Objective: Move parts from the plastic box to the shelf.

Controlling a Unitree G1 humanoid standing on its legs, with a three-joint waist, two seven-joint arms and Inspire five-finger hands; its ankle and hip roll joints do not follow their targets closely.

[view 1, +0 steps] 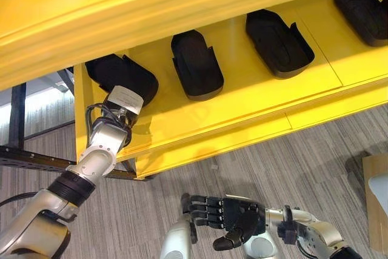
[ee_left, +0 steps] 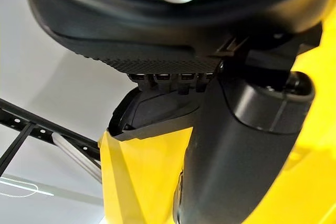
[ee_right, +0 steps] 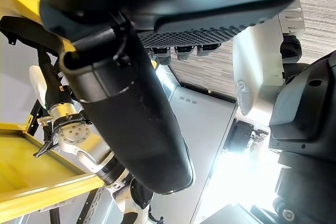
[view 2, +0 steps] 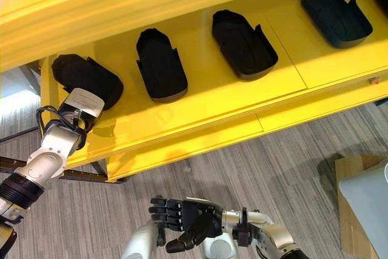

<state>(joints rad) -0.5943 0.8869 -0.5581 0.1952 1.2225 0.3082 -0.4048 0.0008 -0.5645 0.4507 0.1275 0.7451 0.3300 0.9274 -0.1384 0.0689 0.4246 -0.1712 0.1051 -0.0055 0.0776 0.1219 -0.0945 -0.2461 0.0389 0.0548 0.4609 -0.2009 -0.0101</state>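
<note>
A yellow shelf [view 1: 242, 107] carries a row of black moulded parts. The leftmost part [view 1: 121, 74] lies at the shelf's left end, near the front edge. My left arm reaches up to it, and my left hand [ee_left: 173, 30] is against that part [ee_left: 152, 114]; dark hand and dark part merge, so the grip is unclear. Four more parts lie further right: one [view 1: 196, 65] beside it, another [view 1: 277, 43] past that, and two [view 1: 364, 13] at the far right. My right hand [view 1: 239, 216] hangs low over the floor, open and holding nothing.
An upper yellow board [view 1: 151, 4] overhangs the shelf closely. A black metal rack [view 1: 24, 156] stands left of the shelf. A cardboard box [view 1: 376, 210] sits on the grey carpet at the right edge.
</note>
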